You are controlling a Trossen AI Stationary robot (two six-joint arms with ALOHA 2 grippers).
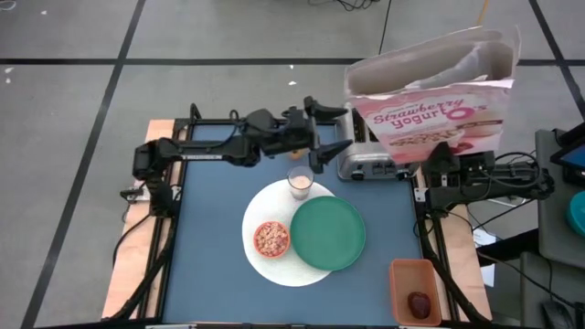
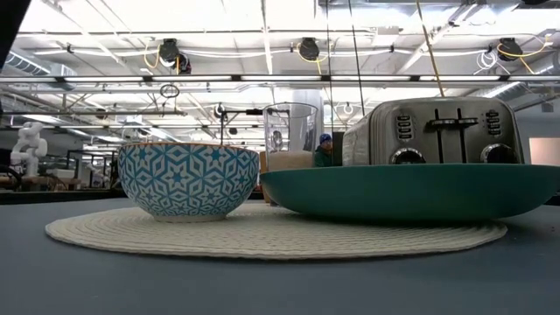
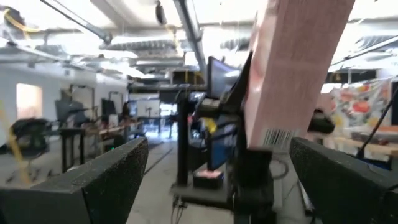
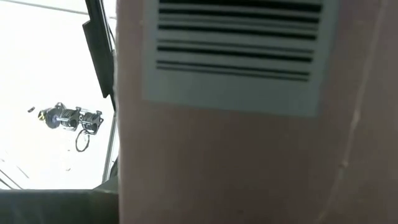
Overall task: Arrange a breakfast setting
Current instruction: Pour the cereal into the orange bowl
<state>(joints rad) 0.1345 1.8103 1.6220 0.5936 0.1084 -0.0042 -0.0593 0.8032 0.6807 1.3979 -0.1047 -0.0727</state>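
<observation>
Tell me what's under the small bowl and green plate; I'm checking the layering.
Both the small bowl and green plate sit on a large white round placemat, its weave visible in the low view. The part beneath them is covered.

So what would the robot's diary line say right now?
left gripper: open, above milk glass | right gripper: holding pink cardboard cereal box aloft

A: What's hidden?
B: The tall pink cardboard cereal box (image 1: 437, 87) covers half the silver four-slot toaster (image 1: 366, 163) and the right tool.
A: Anything unclear?
B: The dark red fruit (image 1: 419, 304) is too small.
</observation>
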